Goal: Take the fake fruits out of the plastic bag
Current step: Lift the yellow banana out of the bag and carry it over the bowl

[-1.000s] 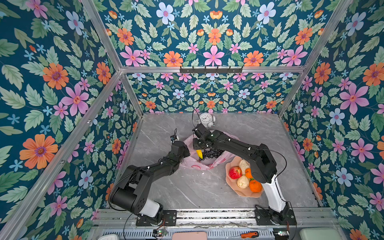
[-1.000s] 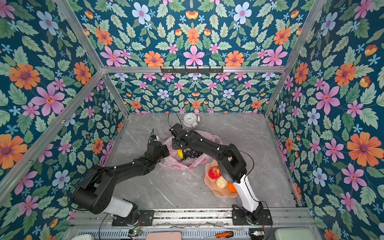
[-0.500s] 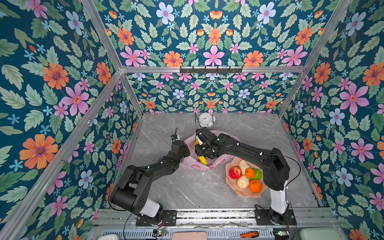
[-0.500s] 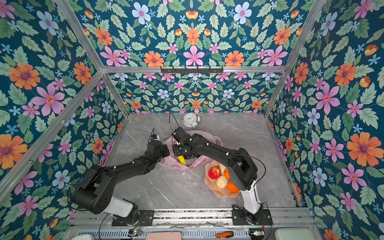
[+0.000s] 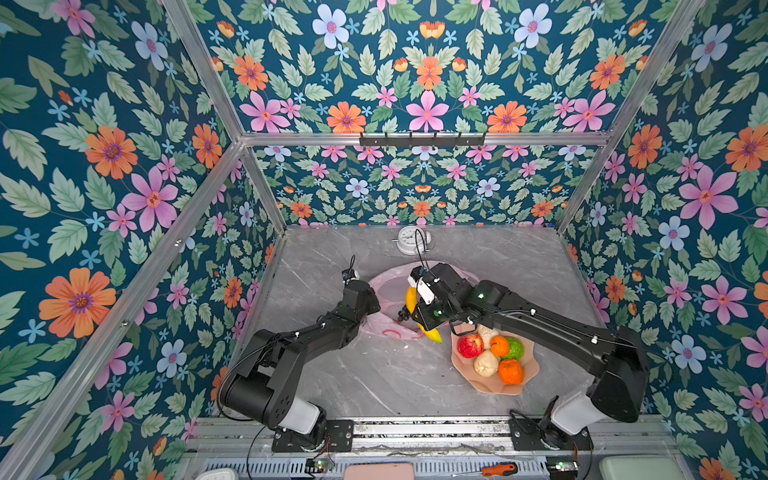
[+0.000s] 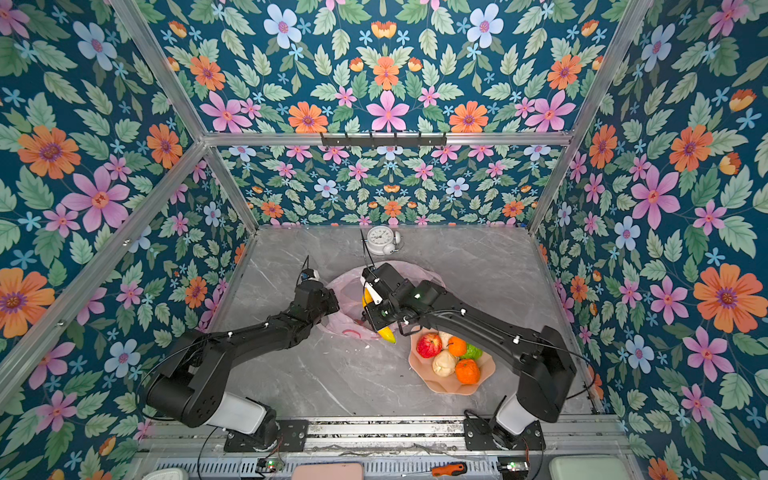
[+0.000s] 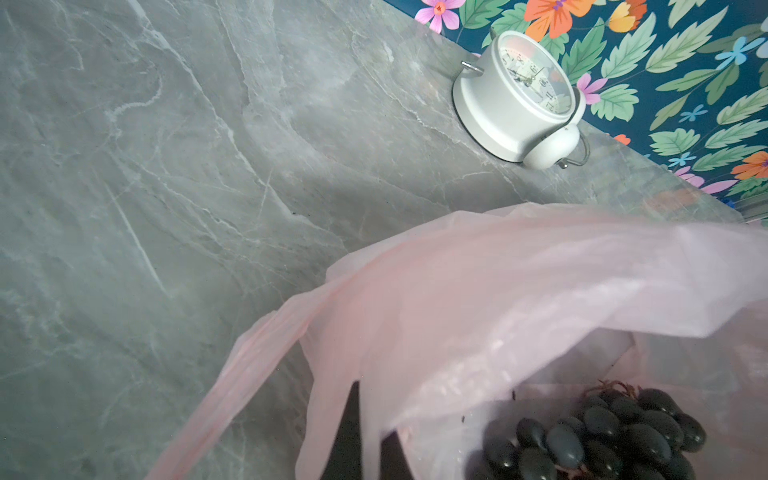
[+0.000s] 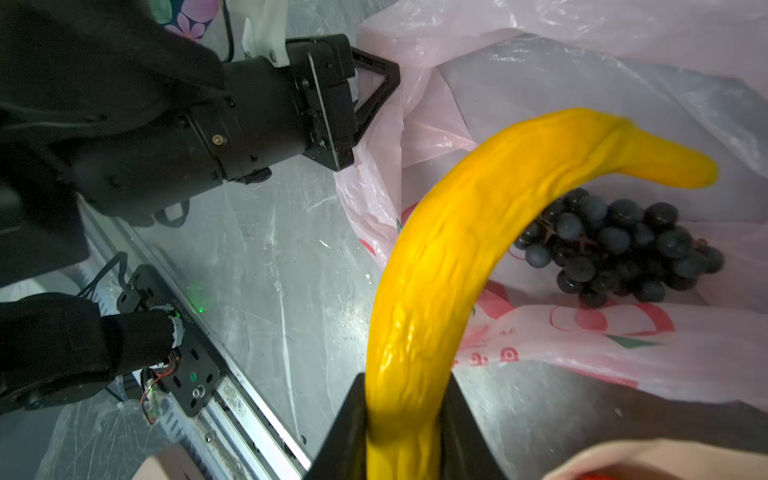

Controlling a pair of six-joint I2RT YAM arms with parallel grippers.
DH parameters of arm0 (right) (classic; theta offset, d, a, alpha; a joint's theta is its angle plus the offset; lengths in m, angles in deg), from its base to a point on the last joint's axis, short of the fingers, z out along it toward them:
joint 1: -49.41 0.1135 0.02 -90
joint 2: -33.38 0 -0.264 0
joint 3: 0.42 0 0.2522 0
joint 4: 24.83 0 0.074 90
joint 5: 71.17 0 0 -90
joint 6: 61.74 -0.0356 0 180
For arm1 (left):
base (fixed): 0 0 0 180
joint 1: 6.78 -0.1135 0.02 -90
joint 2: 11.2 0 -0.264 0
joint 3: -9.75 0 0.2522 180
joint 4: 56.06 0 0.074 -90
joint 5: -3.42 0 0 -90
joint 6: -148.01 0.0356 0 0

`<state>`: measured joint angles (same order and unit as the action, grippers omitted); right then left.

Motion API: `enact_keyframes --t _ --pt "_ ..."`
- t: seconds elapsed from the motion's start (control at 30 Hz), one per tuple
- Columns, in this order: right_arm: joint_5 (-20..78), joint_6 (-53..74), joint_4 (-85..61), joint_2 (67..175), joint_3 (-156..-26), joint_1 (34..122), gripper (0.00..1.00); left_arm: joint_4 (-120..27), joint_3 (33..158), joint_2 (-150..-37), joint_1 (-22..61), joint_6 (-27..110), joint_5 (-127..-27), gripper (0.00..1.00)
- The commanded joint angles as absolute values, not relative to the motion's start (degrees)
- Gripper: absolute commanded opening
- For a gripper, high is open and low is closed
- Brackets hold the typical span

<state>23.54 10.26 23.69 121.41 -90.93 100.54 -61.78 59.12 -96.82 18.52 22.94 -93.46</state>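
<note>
The pink plastic bag (image 5: 386,286) lies open on the grey table. My left gripper (image 5: 374,306) is shut on its near rim, and the film shows pinched between the jaws in the left wrist view (image 7: 368,432). My right gripper (image 8: 405,415) is shut on the yellow banana (image 8: 469,232), which hangs over the bag's mouth with its lower tip past the rim (image 5: 433,335). A dark purple grape bunch (image 8: 615,245) rests inside the bag. The other fake fruits lie on the peach dish (image 5: 498,388): a red apple (image 5: 470,345), two oranges (image 5: 511,371), a green fruit (image 5: 516,348) and cream fruits (image 5: 485,362).
A white alarm clock (image 5: 411,240) stands at the back of the table, behind the bag. Flowered walls close in three sides. The dish sits front right, under my right forearm. A metal rail (image 5: 415,428) with both arm bases runs along the front edge.
My right gripper has pulled back out of the bag toward the dish, bringing the banana with it. The left gripper has stayed on the bag's rim.
</note>
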Motion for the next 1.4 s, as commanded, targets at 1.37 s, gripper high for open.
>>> enact_keyframes --t 1.37 --pt "13.11 3.68 30.06 99.42 -61.69 106.89 0.24 -61.54 59.91 -98.17 18.54 23.99 -94.14 0.06"
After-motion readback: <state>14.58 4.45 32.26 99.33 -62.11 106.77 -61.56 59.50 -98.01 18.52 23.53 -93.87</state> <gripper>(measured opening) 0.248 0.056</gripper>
